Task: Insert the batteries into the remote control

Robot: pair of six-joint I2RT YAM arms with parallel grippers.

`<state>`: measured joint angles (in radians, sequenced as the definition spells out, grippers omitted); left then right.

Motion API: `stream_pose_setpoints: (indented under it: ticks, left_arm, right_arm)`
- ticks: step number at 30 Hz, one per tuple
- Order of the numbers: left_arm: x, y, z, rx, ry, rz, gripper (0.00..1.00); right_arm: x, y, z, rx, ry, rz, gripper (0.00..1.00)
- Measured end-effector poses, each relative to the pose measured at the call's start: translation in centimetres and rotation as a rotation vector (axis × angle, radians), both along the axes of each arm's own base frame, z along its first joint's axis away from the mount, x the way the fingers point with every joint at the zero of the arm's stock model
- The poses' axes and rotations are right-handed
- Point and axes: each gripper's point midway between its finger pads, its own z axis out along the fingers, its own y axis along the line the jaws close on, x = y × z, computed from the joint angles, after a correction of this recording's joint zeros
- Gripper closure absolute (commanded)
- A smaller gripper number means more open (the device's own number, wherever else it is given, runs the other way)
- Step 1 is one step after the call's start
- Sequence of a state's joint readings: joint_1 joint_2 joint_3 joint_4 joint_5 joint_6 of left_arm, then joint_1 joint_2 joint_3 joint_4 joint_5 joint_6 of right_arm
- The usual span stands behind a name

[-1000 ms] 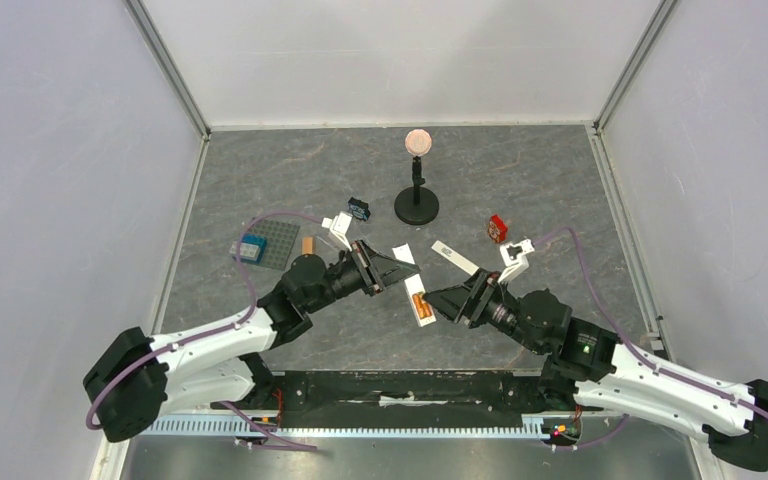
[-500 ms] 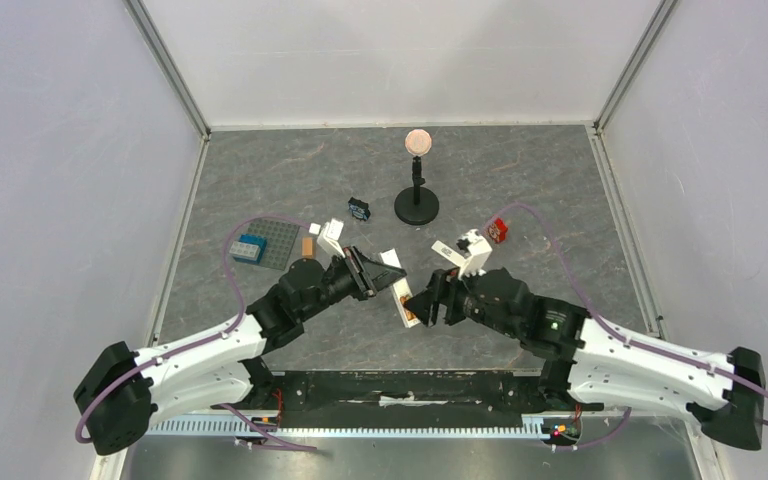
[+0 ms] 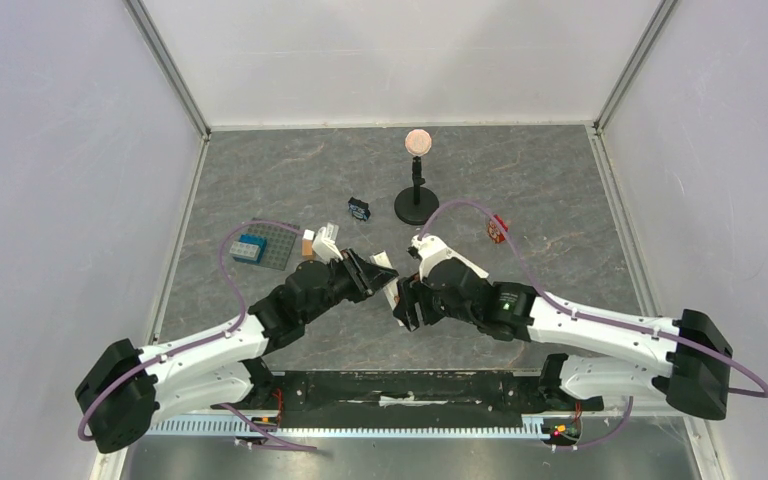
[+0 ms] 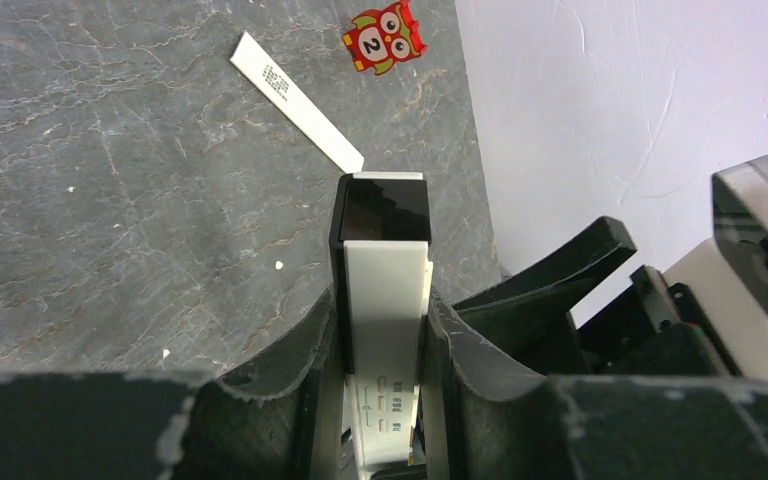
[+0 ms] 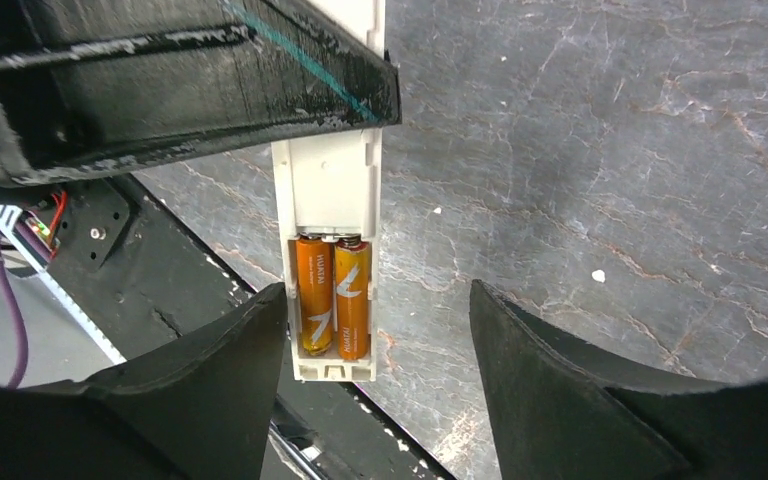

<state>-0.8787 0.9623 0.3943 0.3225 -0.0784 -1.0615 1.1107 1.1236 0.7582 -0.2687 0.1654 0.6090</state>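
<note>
My left gripper [image 4: 382,305] is shut on the remote control [image 4: 385,290], a slim white bar whose black end points away from the wrist. In the top view, the left gripper [image 3: 373,272] holds the remote control [image 3: 390,292] above the table's middle. The right gripper [image 3: 406,306] sits right against the remote's lower end. In the right wrist view the remote control [image 5: 325,190] shows an open compartment with two orange batteries [image 5: 333,295] lying side by side in it. My right gripper [image 5: 375,325] is open, and that battery end lies between its fingers, close to the left one.
A white strip with a dark print [image 4: 295,100] lies flat on the grey table beside a red owl tile [image 4: 387,37]. A black stand with a pink disc [image 3: 417,205], a small black-blue item [image 3: 359,209] and a grey baseplate [image 3: 278,245] with a blue brick stand farther back.
The right arm has swung left and brought its open gripper up to the remote's battery end. The left gripper with the remote has shifted slightly left.
</note>
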Motion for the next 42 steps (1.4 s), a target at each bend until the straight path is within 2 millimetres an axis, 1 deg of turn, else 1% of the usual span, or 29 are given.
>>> stream_pose_setpoints:
  ticks: [3,7,9,10,12,13,14,15,16,18,20,22,25,27,29,32,35,38,42]
  left_arm:
    - [0.1,0.1,-0.1,-0.002,0.008,0.007,0.97]
    - [0.2,0.4,-0.9,0.009,0.025,0.021,0.92]
    - [0.2,0.6,-1.3,0.011,0.036,0.033,0.88]
    - [0.2,0.7,-1.6,0.012,0.041,0.037,0.82]
    - [0.1,0.8,-1.9,0.016,0.046,0.041,0.62]
    - [0.1,0.9,-2.1,0.018,0.051,0.042,0.51]
    - [0.1,1.0,-2.2,0.019,0.054,0.044,0.43]
    - [0.0,1.1,-2.3,0.023,0.060,0.045,0.32]
    - [-0.1,1.3,-2.5,0.029,0.069,0.051,0.28]
    - [-0.1,2.2,-3.0,0.072,0.088,0.081,0.26]
    - [0.0,3.5,-3.7,0.142,0.115,0.130,0.25]
    - [0.2,5.5,-4.0,0.228,0.129,0.198,0.24]
    - [0.2,8.6,-3.6,0.313,0.114,0.293,0.24]
    - [0.1,10.6,-3.0,0.343,0.092,0.347,0.24]
    - [-0.1,12.1,-2.5,0.357,0.073,0.389,0.24]
    - [-0.2,13.8,-1.9,0.382,0.048,0.438,0.24]
    - [-0.1,14.7,-0.9,0.400,0.026,0.463,0.24]
    - [0.0,15.1,-0.1,0.415,0.009,0.474,0.24]
    - [0.0,15.1,0.4,0.420,-0.008,0.469,0.24]
  right_arm:
    - [-0.1,0.1,-0.9,-0.033,0.001,0.026,0.46]
    - [-0.3,0.8,-1.5,-0.048,0.002,0.063,0.62]
    - [-0.4,1.2,-1.7,-0.056,0.005,0.083,0.71]
    - [-0.5,1.3,-1.9,-0.059,0.007,0.090,0.75]
    - [-0.5,1.3,-2.3,-0.070,0.014,0.096,0.80]
    - [-0.5,1.3,-2.4,-0.074,0.017,0.099,0.81]
    - [-0.6,1.3,-2.6,-0.079,0.016,0.104,0.81]
    - [-0.5,1.3,-2.7,-0.086,0.014,0.108,0.81]
    - [-0.6,1.2,-2.9,-0.099,0.013,0.113,0.81]
    - [-0.6,0.9,-3.4,-0.128,0.009,0.127,0.80]
    - [-0.6,0.4,-4.1,-0.171,0.000,0.147,0.79]
    - [-0.7,-0.3,-4.9,-0.216,-0.013,0.178,0.78]
    - [-1.4,-1.4,-6.4,-0.284,-0.016,0.249,0.77]
    - [-2.2,-2.4,-7.9,-0.351,-0.011,0.338,0.76]
    - [-2.7,-3.0,-8.7,-0.397,-0.011,0.404,0.75]
    - [-2.9,-3.4,-9.3,-0.461,-0.024,0.486,0.74]
    - [-2.3,-3.4,-9.9,-0.544,-0.038,0.553,0.73]
    - [-1.4,-3.4,-10.6,-0.632,-0.046,0.594,0.73]
    - [-1.0,-4.5,-12.4,-0.751,-0.029,0.643,0.69]
